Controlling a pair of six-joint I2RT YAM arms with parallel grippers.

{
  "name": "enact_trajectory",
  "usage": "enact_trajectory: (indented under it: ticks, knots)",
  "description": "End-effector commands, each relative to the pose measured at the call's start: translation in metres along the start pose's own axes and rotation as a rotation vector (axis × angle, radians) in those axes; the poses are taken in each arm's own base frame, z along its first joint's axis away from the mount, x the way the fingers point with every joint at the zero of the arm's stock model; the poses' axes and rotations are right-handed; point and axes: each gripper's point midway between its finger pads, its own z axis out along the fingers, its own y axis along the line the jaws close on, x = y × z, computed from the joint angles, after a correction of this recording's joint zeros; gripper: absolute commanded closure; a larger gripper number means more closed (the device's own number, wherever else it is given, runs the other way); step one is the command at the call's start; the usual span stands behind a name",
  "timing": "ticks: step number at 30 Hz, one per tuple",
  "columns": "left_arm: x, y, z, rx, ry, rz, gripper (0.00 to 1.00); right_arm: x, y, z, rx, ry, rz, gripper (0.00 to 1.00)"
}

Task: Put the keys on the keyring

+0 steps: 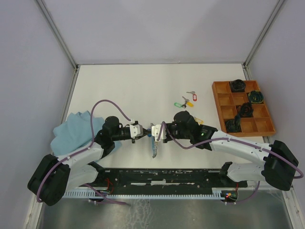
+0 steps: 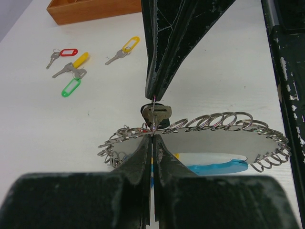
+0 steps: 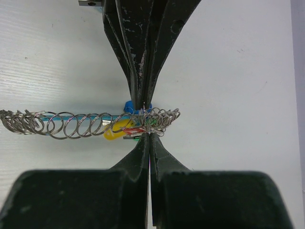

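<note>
The keyring (image 2: 224, 125), a loop of coiled grey wire like a long spring, with a blue sleeve (image 2: 217, 167), is held above the table between both grippers. It also shows in the top view (image 1: 155, 145) and in the right wrist view (image 3: 71, 123). My left gripper (image 2: 153, 136) is shut on the keyring's wire. My right gripper (image 3: 150, 133) faces it tip to tip and is shut on the thin ring of a black-tagged key (image 2: 157, 114). Yellow, red and green tags (image 3: 116, 129) hang at the loop. Loose keys (image 1: 185, 101) lie on the table beyond.
A wooden compartment tray (image 1: 244, 109) with dark coiled bundles stands at the right. A light blue cloth (image 1: 71, 129) lies at the left beside the left arm. Red-, yellow- and green-tagged keys (image 2: 71, 64) lie far left in the left wrist view.
</note>
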Motion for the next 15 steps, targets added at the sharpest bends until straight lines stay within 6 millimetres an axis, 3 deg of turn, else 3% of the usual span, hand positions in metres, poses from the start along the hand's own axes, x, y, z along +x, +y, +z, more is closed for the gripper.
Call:
enact_trajectory:
  ticks: [1, 15]
  knots:
    - [-0.0224, 0.0043, 0.0007, -0.006, -0.070, 0.052, 0.97, -0.0258, -0.0164, -0.0003, 0.037, -0.064, -0.008, 0.99]
    - [-0.0204, 0.0056, 0.0015, -0.010, -0.064, 0.046, 0.97, -0.0199, -0.0106, -0.0035, 0.017, -0.032, 0.011, 0.99]
